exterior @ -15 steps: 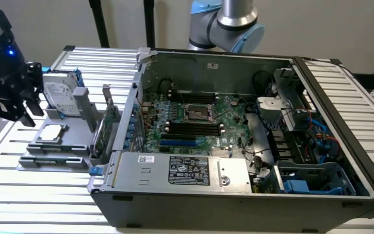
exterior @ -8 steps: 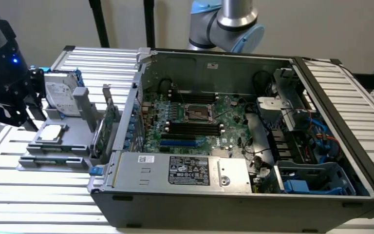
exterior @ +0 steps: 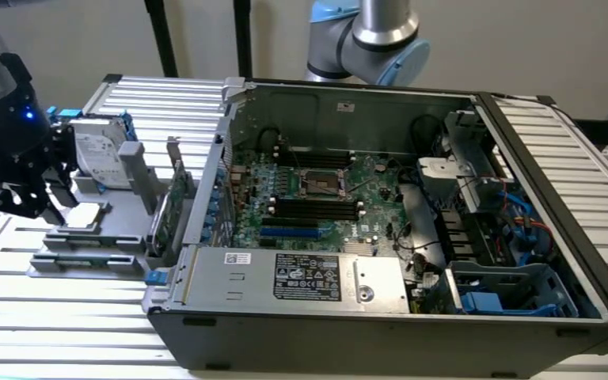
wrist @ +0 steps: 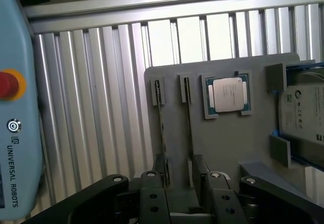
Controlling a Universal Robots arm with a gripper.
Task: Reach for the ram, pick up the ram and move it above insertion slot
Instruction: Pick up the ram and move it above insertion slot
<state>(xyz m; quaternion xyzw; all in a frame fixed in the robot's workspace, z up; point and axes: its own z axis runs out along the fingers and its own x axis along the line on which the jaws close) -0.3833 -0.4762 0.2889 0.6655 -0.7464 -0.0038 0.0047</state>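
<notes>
Two thin green ram sticks stand on edge in parallel slots of a grey fixture. In the exterior view a ram stick lies in that fixture, left of the open computer case. My gripper hangs above the near ends of the two sticks, open, with nothing between its fingers; I cannot tell which stick it is lined up with. In the exterior view the gripper is over the fixture's left part. The motherboard's black insertion slots lie inside the case.
On the fixture also sit a CPU, a silver hard drive and an upright expansion card. A blue teach pendant lies beside it on the slatted table. A second arm stands behind the case.
</notes>
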